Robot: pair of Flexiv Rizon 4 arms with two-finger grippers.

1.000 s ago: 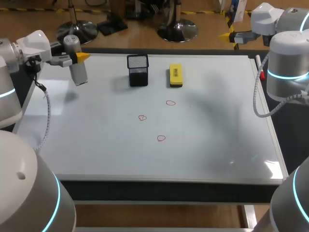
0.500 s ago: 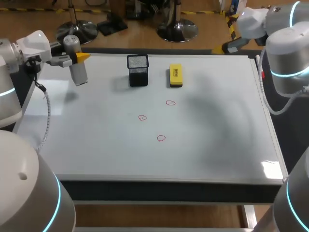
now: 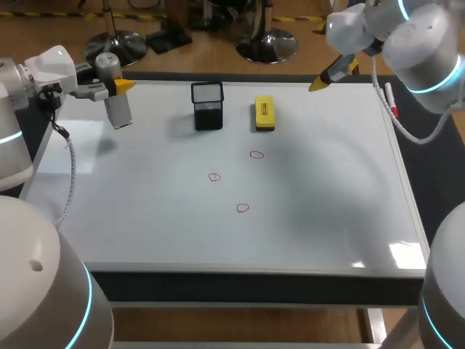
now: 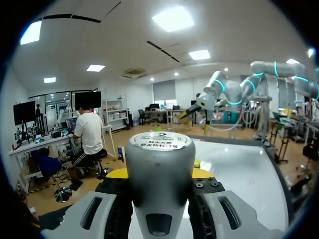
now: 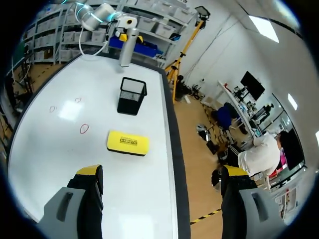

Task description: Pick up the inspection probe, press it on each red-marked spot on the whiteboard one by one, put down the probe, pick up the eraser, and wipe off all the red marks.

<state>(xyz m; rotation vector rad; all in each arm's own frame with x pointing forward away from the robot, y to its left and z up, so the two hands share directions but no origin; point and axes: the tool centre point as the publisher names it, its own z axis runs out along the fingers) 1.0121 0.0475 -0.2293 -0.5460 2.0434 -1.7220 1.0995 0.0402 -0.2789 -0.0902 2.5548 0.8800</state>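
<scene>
Head view: probe [image 3: 120, 113] in left gripper [image 3: 116, 86]

bright, even light falls from overhead onto the whiteboard [image 3: 145, 218]. a white glare patch sits near its front right corner, and another lies among the red marks [image 5: 83, 129] in the right wrist view. soft grey shadows lie beside the mesh holder [image 3: 208, 105] and near the inspection probe [image 3: 116, 105]. a broad, faint one spreads under the right arm [image 3: 414, 43].

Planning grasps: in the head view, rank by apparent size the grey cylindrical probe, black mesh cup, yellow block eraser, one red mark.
1. grey cylindrical probe and black mesh cup: look alike; the probe is raised, nearer the camera.
2. yellow block eraser.
3. red mark.
</scene>
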